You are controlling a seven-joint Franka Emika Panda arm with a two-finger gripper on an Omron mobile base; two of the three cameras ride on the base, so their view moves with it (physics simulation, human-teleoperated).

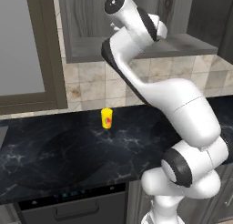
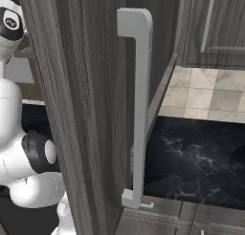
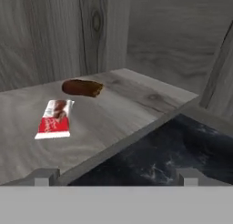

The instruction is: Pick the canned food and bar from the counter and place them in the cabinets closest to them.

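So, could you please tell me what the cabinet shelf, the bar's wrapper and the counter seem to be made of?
The cabinet shelf looks like grey wood or laminate, matte, with visible grain and a knot. The bar seems wrapped in smooth printed foil or plastic, red and white, though the blur leaves this open. The counter looks like polished black marble or stone, with pale veins and soft reflections.
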